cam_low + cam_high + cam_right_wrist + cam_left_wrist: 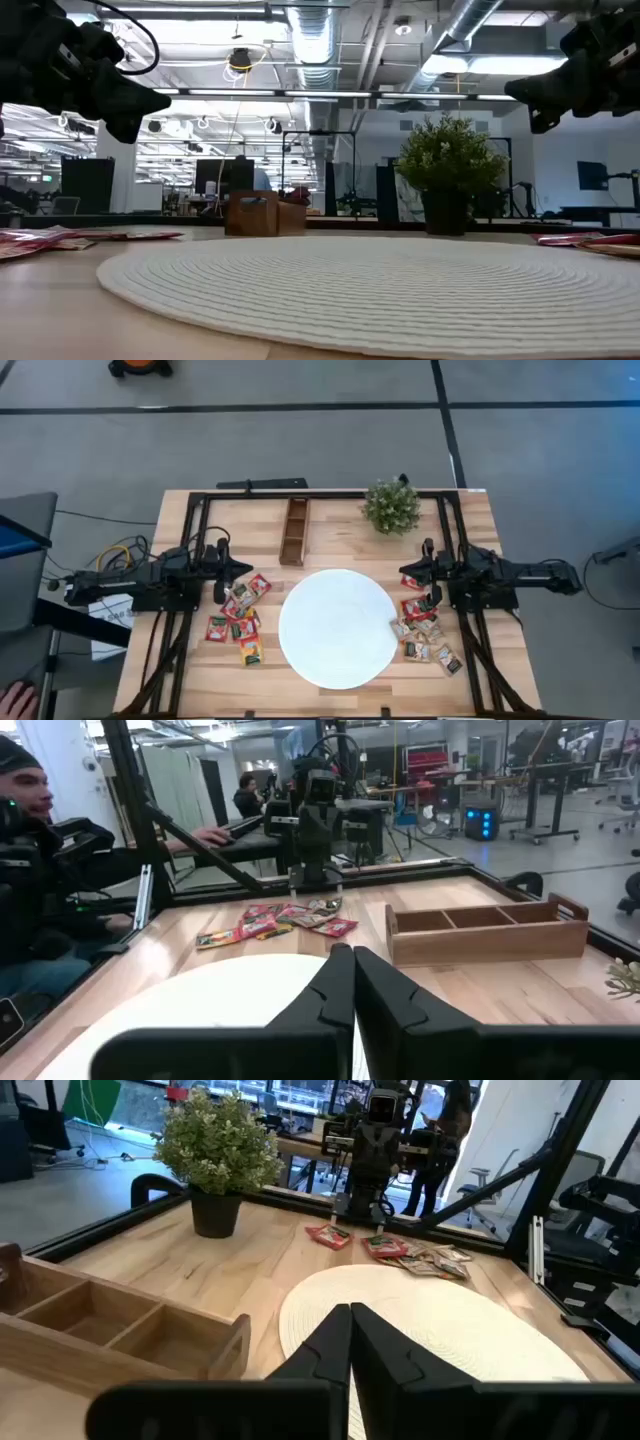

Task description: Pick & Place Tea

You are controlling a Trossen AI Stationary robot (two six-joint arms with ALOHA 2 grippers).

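Two heaps of small tea sachets lie flat on the table: red and yellow ones (238, 615) left of the white disc (338, 627), red and beige ones (424, 630) right of it. The left heap shows far off in the right wrist view (280, 920), the right heap in the left wrist view (400, 1248). My left gripper (350, 1320) hovers shut above the table at the left heap's far side (240, 568). My right gripper (352, 963) hovers shut over the right heap's far end (408, 570). Neither holds anything.
A narrow wooden three-compartment box (294, 530) stands beyond the disc. A small green potted plant (391, 506) sits at the far right. A dark metal frame (320, 494) runs around the table. A person sits beyond the table's left side (30, 850).
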